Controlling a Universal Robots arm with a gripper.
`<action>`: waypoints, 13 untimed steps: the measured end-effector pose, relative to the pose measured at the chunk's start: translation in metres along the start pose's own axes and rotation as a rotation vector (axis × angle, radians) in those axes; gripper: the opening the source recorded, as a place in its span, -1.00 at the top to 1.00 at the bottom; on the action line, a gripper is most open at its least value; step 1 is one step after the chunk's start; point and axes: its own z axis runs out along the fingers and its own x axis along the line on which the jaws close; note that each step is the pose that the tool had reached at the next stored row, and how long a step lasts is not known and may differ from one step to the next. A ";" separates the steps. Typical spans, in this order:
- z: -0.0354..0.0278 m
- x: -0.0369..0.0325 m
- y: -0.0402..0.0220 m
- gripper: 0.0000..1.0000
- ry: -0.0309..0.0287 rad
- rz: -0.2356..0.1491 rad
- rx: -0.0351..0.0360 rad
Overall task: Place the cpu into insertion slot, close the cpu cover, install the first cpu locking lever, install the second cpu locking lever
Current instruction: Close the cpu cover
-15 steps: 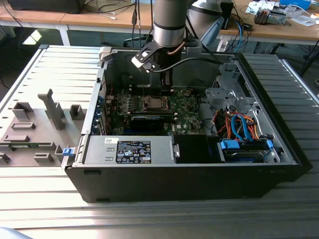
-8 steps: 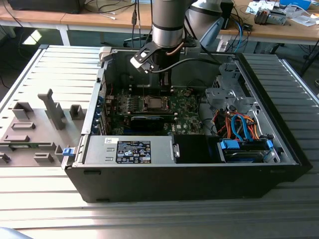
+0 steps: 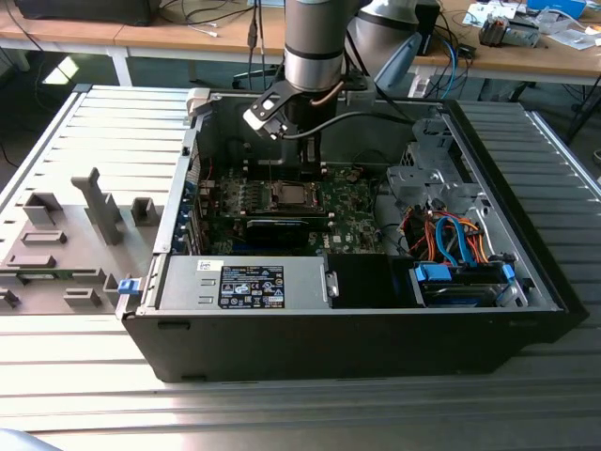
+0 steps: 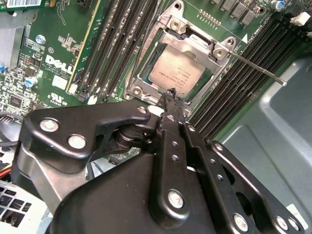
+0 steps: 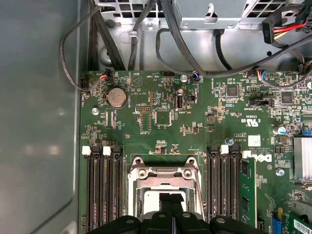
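Already the cpu [image 4: 178, 73] lies in the insertion slot [image 4: 138, 87], framed by the lowered cpu cover [image 4: 192, 44]. The jaws are clenched on nothing, their tip at the cover's edge just beside the chip. One locking lever [image 4: 258, 69] juts outward.

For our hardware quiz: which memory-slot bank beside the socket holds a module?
The bank farther from the grey case wall: a green module fills its outermost slot; the other bank is empty.
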 end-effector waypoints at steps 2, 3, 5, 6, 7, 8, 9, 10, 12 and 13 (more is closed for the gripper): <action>0.0008 0.0000 -0.0020 0.79 0.0000 0.000 0.0000; 0.0011 0.0000 -0.0029 0.79 0.0000 0.000 0.0000; 0.0016 0.0000 -0.0042 0.79 0.0000 0.000 0.0000; 0.0017 0.0000 -0.0045 0.79 0.0000 0.000 0.0000; 0.0019 0.0000 -0.0050 0.79 0.0000 0.000 0.0000; 0.0020 0.0000 -0.0053 0.79 0.0000 0.000 0.0000; 0.0021 0.0000 -0.0056 0.79 0.0000 0.000 0.0000; 0.0022 0.0000 -0.0061 0.79 0.0000 0.000 0.0000; 0.0025 0.0001 -0.0068 0.79 0.0000 0.000 0.0000; 0.0026 0.0001 -0.0070 0.79 0.0000 0.000 0.0000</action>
